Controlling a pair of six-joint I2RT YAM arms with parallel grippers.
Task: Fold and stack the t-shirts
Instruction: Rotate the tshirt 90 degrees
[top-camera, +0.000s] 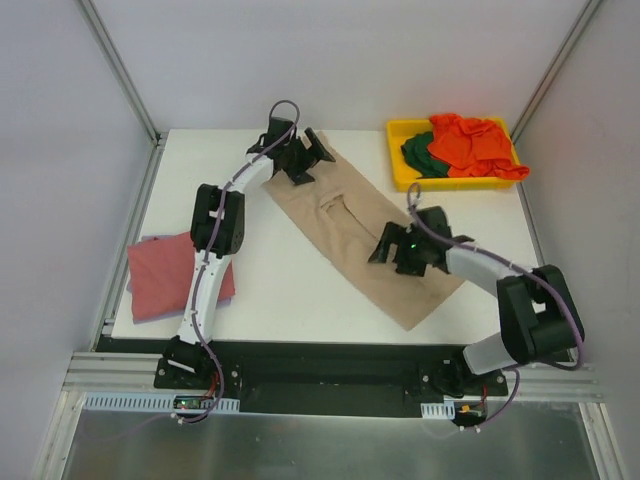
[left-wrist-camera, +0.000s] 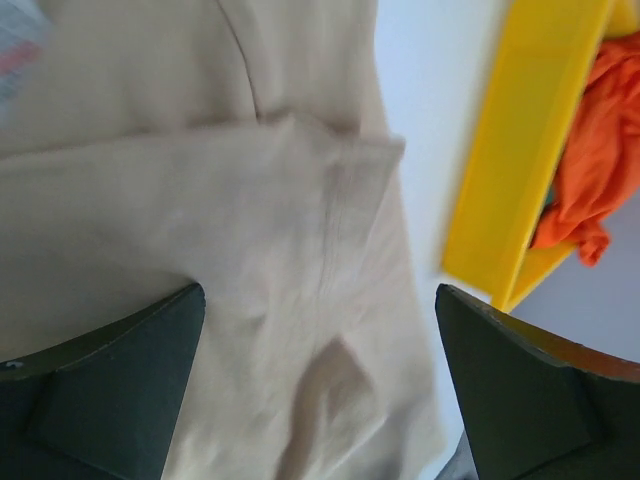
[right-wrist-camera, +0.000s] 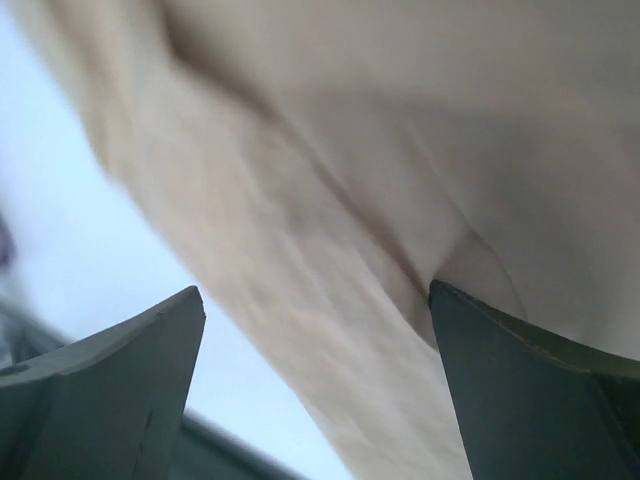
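Tan cloth t-shirt (top-camera: 350, 225) laid as a long strip, slanting across the white table (top-camera: 300, 290).
Left gripper (left-wrist-camera: 318, 290) is over its far end and right gripper (right-wrist-camera: 314, 290) over its near end, both with jaws wide, holding nothing. Dusty-red folded shirt (top-camera: 165, 275) lies at the table's left edge; orange-red shirt (top-camera: 475, 145) and dark green shirt (top-camera: 420, 155) sit in the yellow plastic bin (top-camera: 398, 178).

The shirt (top-camera: 340, 228) is tan, the bin (top-camera: 398, 155) yellow.
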